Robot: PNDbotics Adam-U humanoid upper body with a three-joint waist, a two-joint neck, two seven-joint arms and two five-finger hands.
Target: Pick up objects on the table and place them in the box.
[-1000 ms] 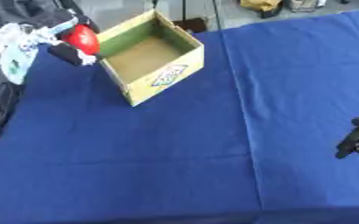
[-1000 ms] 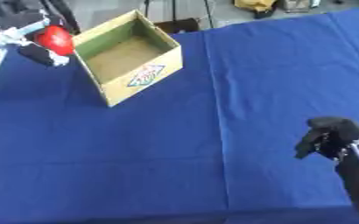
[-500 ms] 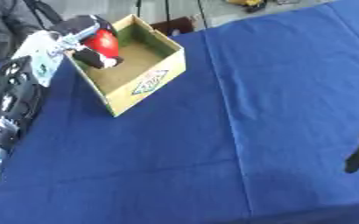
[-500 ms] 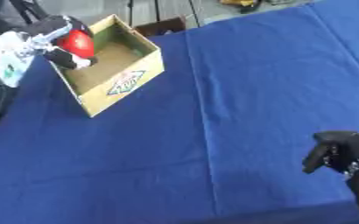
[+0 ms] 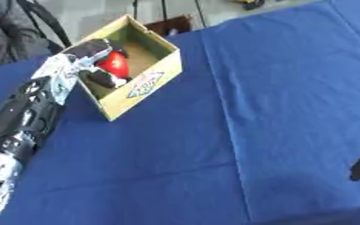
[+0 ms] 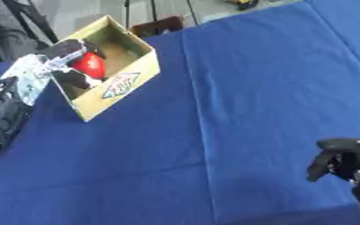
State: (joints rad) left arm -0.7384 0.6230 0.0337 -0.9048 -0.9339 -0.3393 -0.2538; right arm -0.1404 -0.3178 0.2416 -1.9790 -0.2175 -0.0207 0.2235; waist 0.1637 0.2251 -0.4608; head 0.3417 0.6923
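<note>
Left hand (image 5: 99, 61) holds red object (image 5: 115, 64) over box (image 5: 149, 83), blue tablecloth (image 5: 275, 88).

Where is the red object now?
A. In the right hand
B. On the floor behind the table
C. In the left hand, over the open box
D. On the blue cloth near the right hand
C: the left hand grips the red object above the inside of the box.
</note>
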